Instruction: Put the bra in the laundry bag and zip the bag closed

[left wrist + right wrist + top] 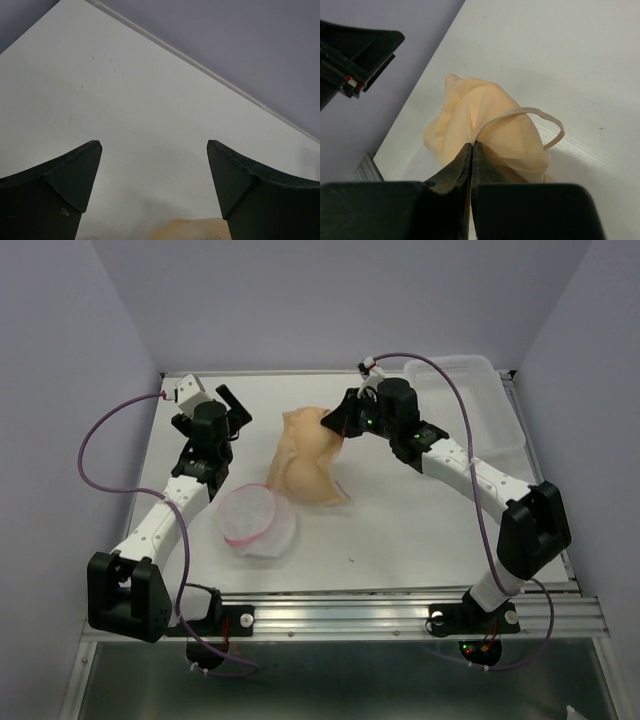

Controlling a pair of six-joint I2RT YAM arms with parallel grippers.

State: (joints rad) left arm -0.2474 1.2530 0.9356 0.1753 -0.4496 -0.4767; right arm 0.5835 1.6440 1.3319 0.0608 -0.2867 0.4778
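Bra (pixel 305 455) is sitting about mid-table, bunched up tall, with its top edge pinched in the right claw (pixel 335 425). The jaws are squeezed tight on the fabric, and the lower end looks like it's down on the table (pixel 420 530). From the right wrist cam you can see a thin strap (pixel 545 117) looping out to one side. The bag (pixel 258 522) lies flat just beside the bra's lower left edge, pink rim showing; can't tell if they actually touch. The left claw (pixel 232 405) is spread wide with nothing in it, over bare table left of the bra. A clear tray (pixel 470 390) sits in the far right corner, well apart.
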